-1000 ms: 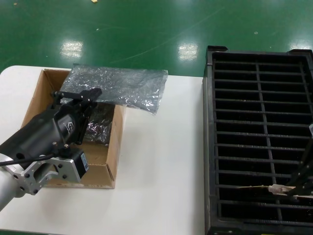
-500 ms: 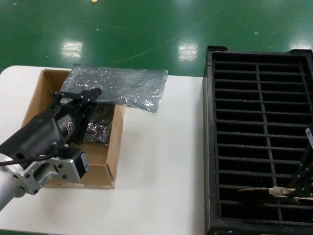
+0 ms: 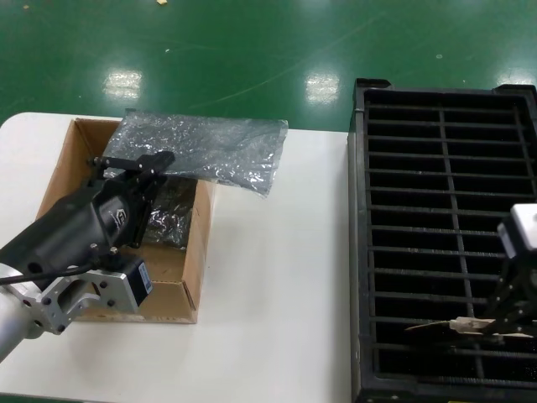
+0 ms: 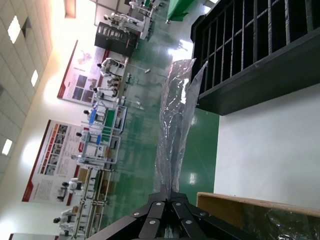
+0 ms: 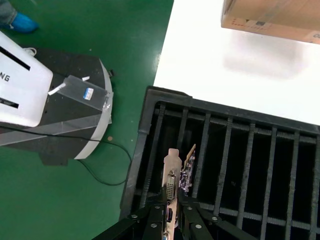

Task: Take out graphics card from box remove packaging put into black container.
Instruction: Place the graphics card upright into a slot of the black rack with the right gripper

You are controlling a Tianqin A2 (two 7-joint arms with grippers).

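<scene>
My left gripper [image 3: 158, 159] hovers over the brown cardboard box [image 3: 190, 277], shut on one edge of the crinkly grey packaging [image 3: 210, 149], which lies across the box's far corner. In the left wrist view the packaging [image 4: 176, 120] rises out of the shut left gripper [image 4: 170, 191]. At the near right of the black container [image 3: 445, 151], my right gripper [image 3: 485, 326] is shut on the graphics card [image 3: 440, 326]. In the right wrist view the card's silver bracket [image 5: 173, 172] sticks out of the right gripper [image 5: 173, 194], above the container's slots [image 5: 225, 150].
Another shiny dark bag [image 3: 170, 220] lies inside the box. White table [image 3: 277, 294] separates box and container. The table's edge and green floor [image 5: 100, 30] lie beside the container. A white and black robot base [image 5: 45, 100] stands on that floor.
My right arm has come further into view over the container, and the graphics card has shifted slightly left and down. The left arm and packaging have not moved.
</scene>
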